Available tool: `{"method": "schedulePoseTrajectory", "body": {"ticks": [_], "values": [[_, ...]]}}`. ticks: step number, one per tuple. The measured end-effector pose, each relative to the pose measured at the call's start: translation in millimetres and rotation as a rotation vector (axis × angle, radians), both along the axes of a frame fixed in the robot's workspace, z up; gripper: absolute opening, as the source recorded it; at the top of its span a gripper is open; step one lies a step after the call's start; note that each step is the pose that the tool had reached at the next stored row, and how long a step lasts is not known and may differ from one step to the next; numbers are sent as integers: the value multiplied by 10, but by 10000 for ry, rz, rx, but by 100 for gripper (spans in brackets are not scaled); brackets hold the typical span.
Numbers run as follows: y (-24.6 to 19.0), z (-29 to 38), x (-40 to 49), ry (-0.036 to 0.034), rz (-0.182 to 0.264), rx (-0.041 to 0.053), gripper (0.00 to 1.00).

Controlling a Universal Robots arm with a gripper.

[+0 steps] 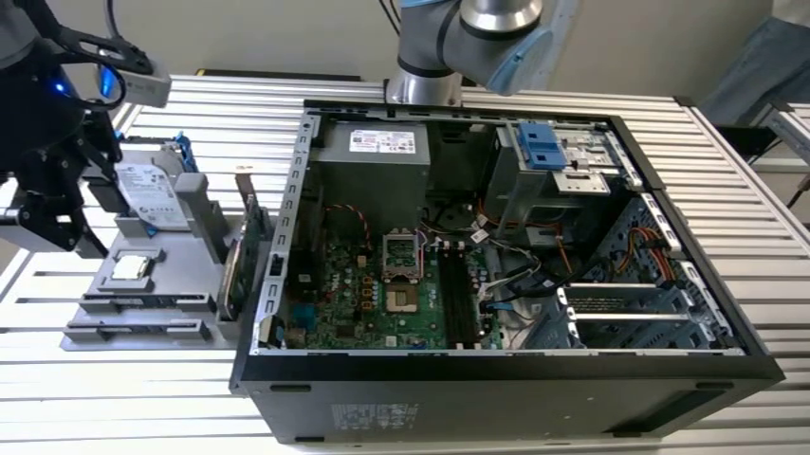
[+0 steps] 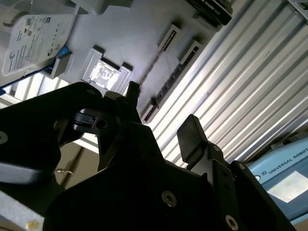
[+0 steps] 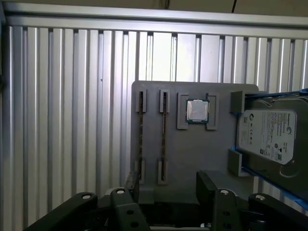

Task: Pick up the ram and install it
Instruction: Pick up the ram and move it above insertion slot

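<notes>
Two ram sticks (image 3: 164,139) in grey tray (image 3: 192,154), gripper (image 3: 168,185) empty above.
Both sticks stand on edge in side-by-side slots at one end of the tray, just beside the CPU (image 3: 197,110); the hard drive (image 3: 269,137) in its blue frame sits at the other end. Jaws spread apart, nothing between them, clear of both sticks in both wrist views. In the exterior view the gripper hangs over the tray, which sits on the slatted table (image 1: 127,398) at the exterior view's left of the computer case (image 1: 506,374), its inside exposed.
</notes>
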State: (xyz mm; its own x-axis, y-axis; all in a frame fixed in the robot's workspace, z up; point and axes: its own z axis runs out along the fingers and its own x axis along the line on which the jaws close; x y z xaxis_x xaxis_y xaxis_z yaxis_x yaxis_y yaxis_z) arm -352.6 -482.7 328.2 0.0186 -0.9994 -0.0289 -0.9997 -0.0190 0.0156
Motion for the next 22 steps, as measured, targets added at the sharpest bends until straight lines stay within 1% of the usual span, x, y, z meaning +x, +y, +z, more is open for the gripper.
{"method": "schedulePoseTrajectory", "body": {"ticks": [8, 22], "values": [[0, -42, 0, 1, -73, -8, 100], [1, -94, 0, 0, -149, -14, 100]]}}
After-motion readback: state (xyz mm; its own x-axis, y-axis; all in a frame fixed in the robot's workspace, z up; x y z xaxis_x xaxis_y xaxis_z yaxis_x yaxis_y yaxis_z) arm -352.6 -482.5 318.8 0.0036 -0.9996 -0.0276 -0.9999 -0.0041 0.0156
